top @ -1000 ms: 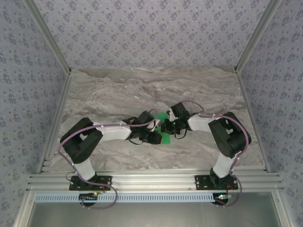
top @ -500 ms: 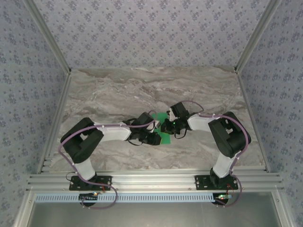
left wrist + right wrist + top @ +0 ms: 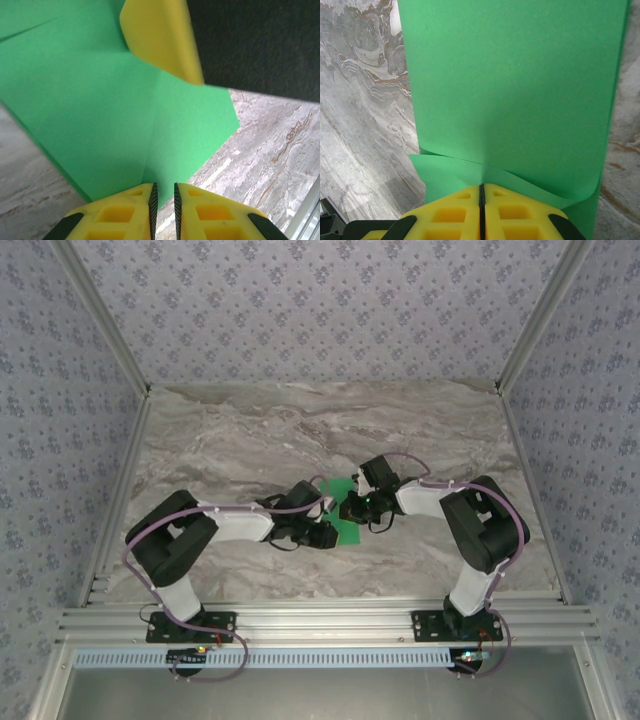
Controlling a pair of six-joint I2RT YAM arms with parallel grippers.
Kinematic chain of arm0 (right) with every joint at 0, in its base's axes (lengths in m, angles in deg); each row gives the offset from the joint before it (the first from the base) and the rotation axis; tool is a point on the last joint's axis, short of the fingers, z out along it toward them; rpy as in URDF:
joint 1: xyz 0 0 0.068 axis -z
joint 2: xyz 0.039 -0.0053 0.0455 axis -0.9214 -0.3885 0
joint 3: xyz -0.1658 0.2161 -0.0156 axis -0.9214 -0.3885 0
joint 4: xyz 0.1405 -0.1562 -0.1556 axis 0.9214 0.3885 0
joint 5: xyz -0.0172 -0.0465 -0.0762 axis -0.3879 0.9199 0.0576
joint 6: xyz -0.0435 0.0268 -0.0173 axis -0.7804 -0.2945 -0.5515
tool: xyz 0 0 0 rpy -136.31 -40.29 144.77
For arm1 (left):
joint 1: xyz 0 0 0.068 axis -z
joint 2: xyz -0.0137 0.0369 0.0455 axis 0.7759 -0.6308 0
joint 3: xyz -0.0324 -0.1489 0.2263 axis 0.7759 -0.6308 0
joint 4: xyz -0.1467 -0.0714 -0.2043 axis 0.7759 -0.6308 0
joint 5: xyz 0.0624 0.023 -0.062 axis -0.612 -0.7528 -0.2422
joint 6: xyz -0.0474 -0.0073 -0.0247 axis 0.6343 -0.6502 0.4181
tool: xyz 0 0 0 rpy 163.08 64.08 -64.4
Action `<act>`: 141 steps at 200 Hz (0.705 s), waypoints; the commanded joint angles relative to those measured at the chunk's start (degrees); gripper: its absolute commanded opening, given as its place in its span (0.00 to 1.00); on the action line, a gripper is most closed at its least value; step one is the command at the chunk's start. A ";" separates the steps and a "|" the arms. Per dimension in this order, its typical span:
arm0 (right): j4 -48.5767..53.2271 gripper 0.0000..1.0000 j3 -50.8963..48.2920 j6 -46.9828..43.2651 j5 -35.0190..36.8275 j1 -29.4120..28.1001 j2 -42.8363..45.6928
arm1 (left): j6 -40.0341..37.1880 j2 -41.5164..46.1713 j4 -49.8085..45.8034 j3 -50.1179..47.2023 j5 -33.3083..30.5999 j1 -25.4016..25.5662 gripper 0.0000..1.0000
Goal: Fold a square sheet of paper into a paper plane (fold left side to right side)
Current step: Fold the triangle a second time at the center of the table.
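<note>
Pinching the square sheet of paper (image 3: 510,85), the right gripper (image 3: 481,187) sits closed.

so the left gripper (image 3: 163,192) is sitting with its yellow tips nearly together at the edge of the creased bright green paper sheet (image 3: 115,115) lying on the grey marble table (image 3: 260,150), with the right gripper's yellow finger (image 3: 160,40) resting on top

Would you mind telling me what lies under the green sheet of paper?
The marbled tabletop shows past the green sheet on both sides, so the sheet appears to rest on it. Anything directly beneath is hidden by the paper.
</note>
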 commanded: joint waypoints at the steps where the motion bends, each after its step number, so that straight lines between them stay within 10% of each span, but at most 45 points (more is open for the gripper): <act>1: 4.97 0.10 -0.46 -1.31 2.60 0.11 -2.39 | 1.57 2.24 -2.78 -3.20 -1.17 0.40 0.16; 141: 5.13 0.10 -0.30 -1.36 2.41 -0.11 -2.04 | 1.10 4.09 -1.53 -0.42 2.25 -2.84 0.21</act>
